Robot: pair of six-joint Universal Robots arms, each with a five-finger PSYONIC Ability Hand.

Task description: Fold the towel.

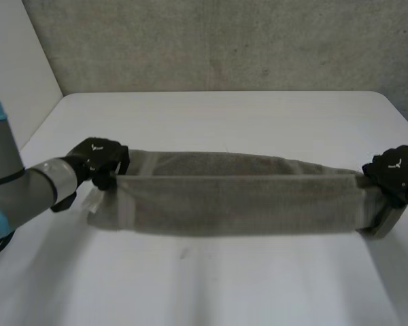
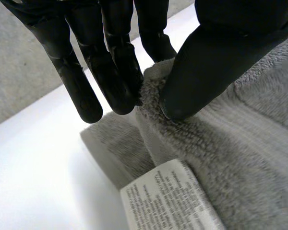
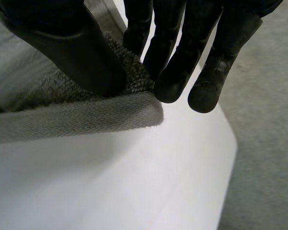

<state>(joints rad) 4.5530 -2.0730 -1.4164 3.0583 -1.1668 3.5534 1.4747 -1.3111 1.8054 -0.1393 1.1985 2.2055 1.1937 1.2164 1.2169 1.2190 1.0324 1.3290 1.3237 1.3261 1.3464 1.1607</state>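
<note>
The towel [image 1: 238, 197] is a long grey band running left to right across the middle of the white table [image 1: 224, 115], with 1 hand at each end. In the head view a straight edge of it runs taut from hand to hand, with more cloth lying on the far side of that edge and on the near side.

The left hand [image 1: 98, 159] is at the towel's left end, on the grey left arm [image 1: 20, 183] coming in from the left. In the left wrist view its thumb [image 2: 216, 62] presses the cloth [image 2: 259, 158] against nearly straight fingers [image 2: 86, 91], so it has the towel pinched at the corner. A white printed label [image 2: 168, 199] sticks out of the towel just beside that grip, and the table [image 2: 38, 167] shows below the fingertips.

The right hand [image 1: 396, 170] is at the towel's right end, near the table's right edge. In the right wrist view its thumb [image 3: 72, 48] bears down on the fluffy top of the cloth [image 3: 72, 120] while the fingers [image 3: 177, 72] sit behind it, pinching the corner. That corner's hemmed edge hangs just clear of the table [image 3: 134, 182].

A grey wall [image 1: 224, 41] stands behind the table's far edge.
</note>
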